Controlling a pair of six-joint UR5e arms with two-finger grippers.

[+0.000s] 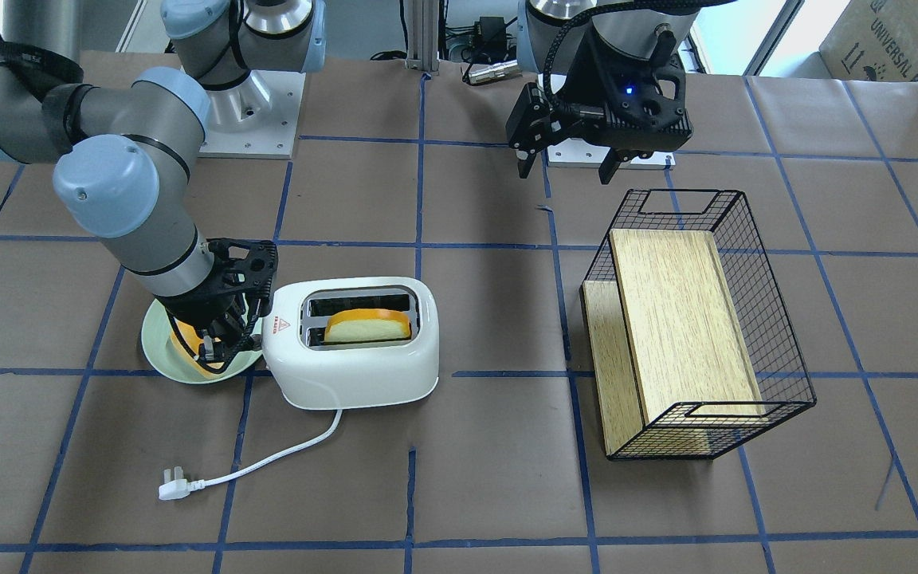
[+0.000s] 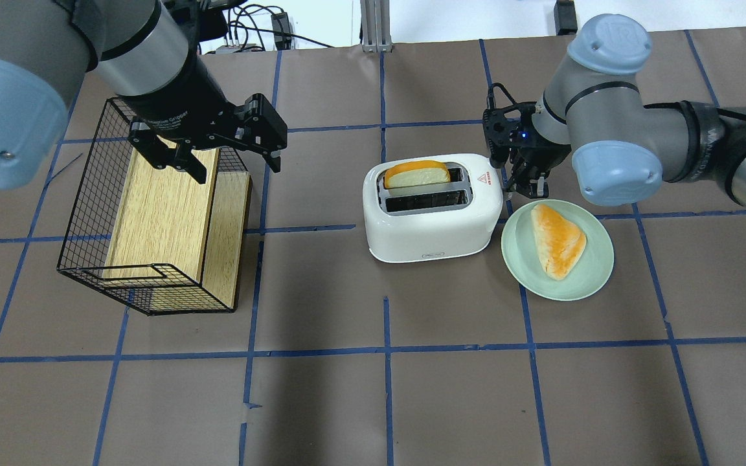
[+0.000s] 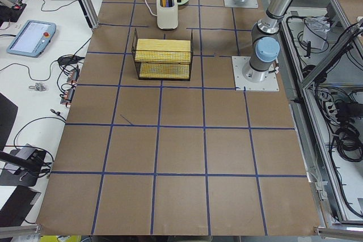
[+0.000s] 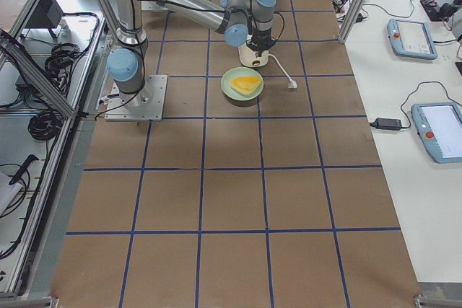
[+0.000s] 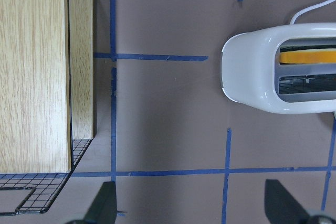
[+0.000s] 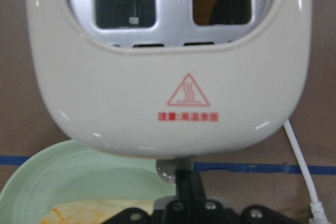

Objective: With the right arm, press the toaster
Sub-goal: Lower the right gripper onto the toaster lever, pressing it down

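- A white two-slot toaster (image 2: 431, 207) stands upright on the brown table (image 2: 373, 388), on the robot's right half, with its plug (image 1: 174, 485) lying loose on the table.
- One slice of bread (image 2: 416, 175) stands high in the far slot; the near slot is empty.
- The shell looks like light, smooth plastic, so it may slide if pushed sideways. The place to press is probably the small grey lever knob (image 6: 167, 169) on the end wall, straight down.
- The right gripper (image 2: 528, 184) hangs at that end, fingers pointing down and drawn close together, holding nothing, its tip just beside the knob.
- A pale green plate (image 2: 590, 278) with another slice (image 2: 557, 239) sits just beside the same end.
- Well apart on the other side, the left gripper (image 2: 234, 165) hovers spread wide and empty, over the edge of a black wire basket (image 2: 88, 213) holding a wooden block (image 2: 159, 207).
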